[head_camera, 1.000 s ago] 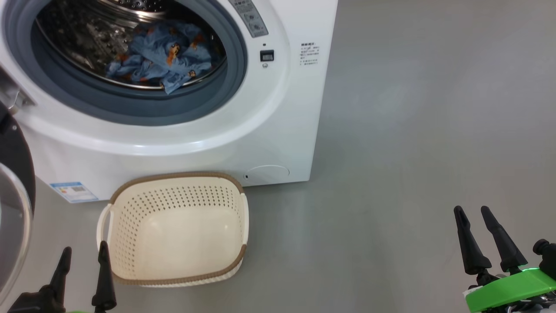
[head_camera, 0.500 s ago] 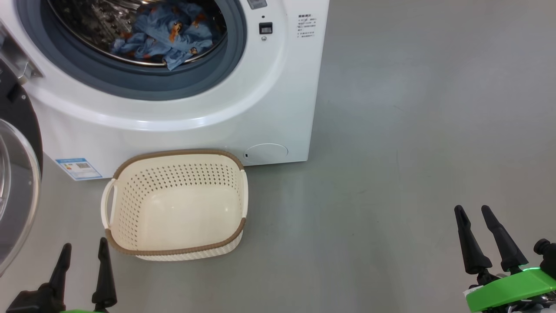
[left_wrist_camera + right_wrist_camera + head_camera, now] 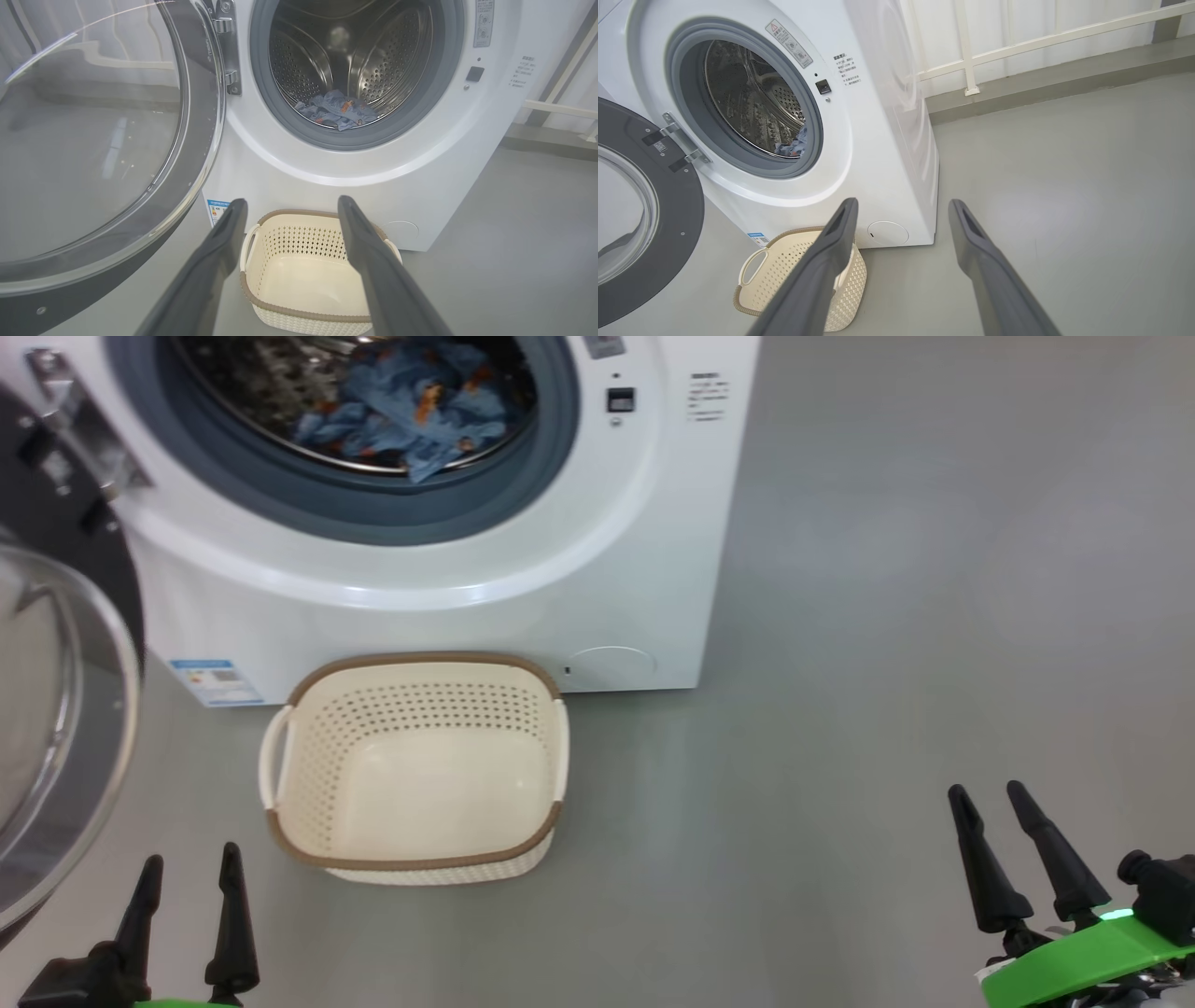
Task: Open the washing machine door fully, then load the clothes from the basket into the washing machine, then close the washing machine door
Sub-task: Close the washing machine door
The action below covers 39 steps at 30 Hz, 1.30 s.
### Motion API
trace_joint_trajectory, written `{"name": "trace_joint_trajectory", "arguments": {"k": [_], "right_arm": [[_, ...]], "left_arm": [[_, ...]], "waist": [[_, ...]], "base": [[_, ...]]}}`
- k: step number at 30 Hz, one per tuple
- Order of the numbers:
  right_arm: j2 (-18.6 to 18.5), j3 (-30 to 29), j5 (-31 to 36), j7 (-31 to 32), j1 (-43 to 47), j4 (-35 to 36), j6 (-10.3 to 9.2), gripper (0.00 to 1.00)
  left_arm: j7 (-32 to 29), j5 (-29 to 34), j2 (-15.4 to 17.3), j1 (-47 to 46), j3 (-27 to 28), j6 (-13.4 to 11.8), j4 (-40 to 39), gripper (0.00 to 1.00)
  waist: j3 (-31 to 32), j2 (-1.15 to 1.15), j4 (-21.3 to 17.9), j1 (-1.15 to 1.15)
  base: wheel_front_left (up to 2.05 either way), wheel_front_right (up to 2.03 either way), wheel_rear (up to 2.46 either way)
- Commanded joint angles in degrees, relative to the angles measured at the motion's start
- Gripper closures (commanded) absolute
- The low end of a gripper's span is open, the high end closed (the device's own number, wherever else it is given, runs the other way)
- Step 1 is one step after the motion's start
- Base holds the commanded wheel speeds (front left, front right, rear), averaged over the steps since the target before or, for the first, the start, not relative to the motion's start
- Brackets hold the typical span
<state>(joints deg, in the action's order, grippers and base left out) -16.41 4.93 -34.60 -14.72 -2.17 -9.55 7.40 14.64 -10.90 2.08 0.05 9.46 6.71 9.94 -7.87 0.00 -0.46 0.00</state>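
**Washing machine** (image 3: 439, 607): white front-loader standing on the grey floor (image 3: 887, 644). Its grey seal and perforated steel drum are exposed.

**Washing machine door** (image 3: 65, 728): swung wide open on the hinge at the machine's left side (black rim, clear glass bowl), well clear of the opening.

**Clothes** (image 3: 411, 411): blue fabric with orange-brown print, bundled low at the front of the drum. One corner hangs over the drum's front edge toward the seal.

**Basket** (image 3: 420, 660): cream with a brown rim, upright on the floor just in front of the machine's base, its bare bottom showing.

**Left gripper** (image 3: 190, 859): low at the near left, fingers apart and gripping nothing. It is near the basket's near-left corner (not touching it).

**Right gripper** (image 3: 987, 791): at the near right above the floor, well apart from basket and machine, fingers spread with nothing between them.
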Motion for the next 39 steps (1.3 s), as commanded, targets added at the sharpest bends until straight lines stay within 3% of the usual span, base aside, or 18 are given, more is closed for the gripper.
{"name": "trace_joint_trajectory", "arguments": {"k": [1,21,30,39], "right_arm": [[-1.3,2.0,0.8,-0.3,-0.6,1.3,0.09,0.00],[-2.4,8.1,0.4,-0.3,-1.8,0.4,0.09,0.00],[-2.4,9.4,0.2,-0.3,-1.7,0.1,0.09,0.00],[-2.0,10.0,0.1,-0.3,-1.8,-0.2,0.09,0.00]], "left_arm": [[0.4,-0.4,0.8,-0.8,1.6,-0.7,-1.7,0.00],[0.4,-4.6,0.8,3.7,-0.1,-3.4,-2.9,0.00],[0.4,-5.5,0.8,4.2,-0.4,-3.8,-3.5,0.00],[0.4,-5.7,0.8,5.3,0.0,-4.4,-4.1,0.00]], "waist": [[0.5,0.00,2.5,0.00],[3.1,0.00,19.8,0.00],[3.1,0.00,24.4,0.00],[3.8,0.00,26.0,0.00]], "base": [[0.00,0.00,0.00],[0.00,0.00,0.00],[0.00,0.00,0.00],[0.00,0.00,0.00]]}}
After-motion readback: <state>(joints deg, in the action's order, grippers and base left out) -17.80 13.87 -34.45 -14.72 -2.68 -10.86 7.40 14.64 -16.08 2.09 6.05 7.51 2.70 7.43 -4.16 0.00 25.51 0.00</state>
